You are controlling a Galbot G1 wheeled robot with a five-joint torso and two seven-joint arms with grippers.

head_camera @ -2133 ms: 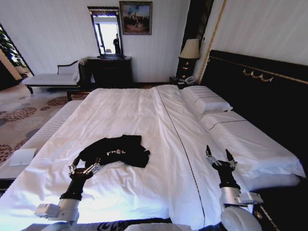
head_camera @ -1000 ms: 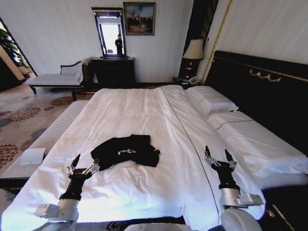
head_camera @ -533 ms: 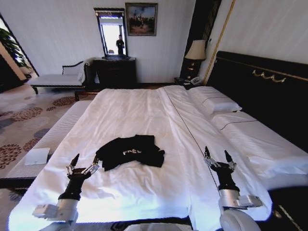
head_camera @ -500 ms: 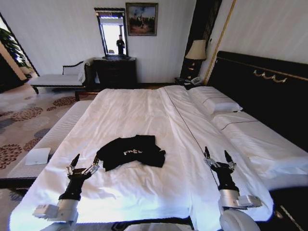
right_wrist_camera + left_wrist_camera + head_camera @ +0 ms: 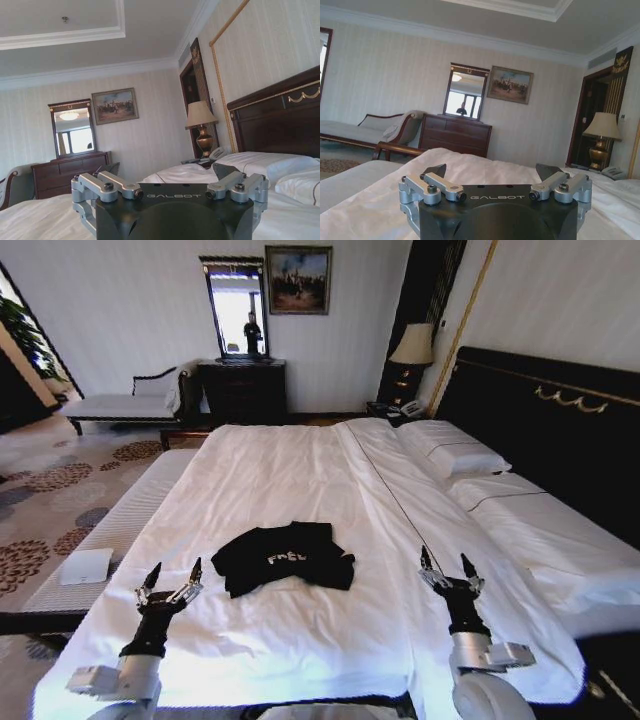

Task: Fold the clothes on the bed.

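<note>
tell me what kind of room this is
Most likely a hotel bedroom: a very large bed with white sheets and a tall black headboard, a bedside lamp with a telephone below it, and a dresser with mirror.

Against the far wall we saw a dark wooden dresser (image 5: 243, 390) with a tall mirror (image 5: 232, 310) standing on it, and a framed painting (image 5: 298, 279) hung just beside the mirror. A pale chaise bench (image 5: 125, 406) sat next to the dresser. In the corner stood a table lamp (image 5: 416, 348) with a cream shade, a telephone (image 5: 412, 409) near its base. A patterned floral carpet (image 5: 55, 495) covered the floor.
</note>
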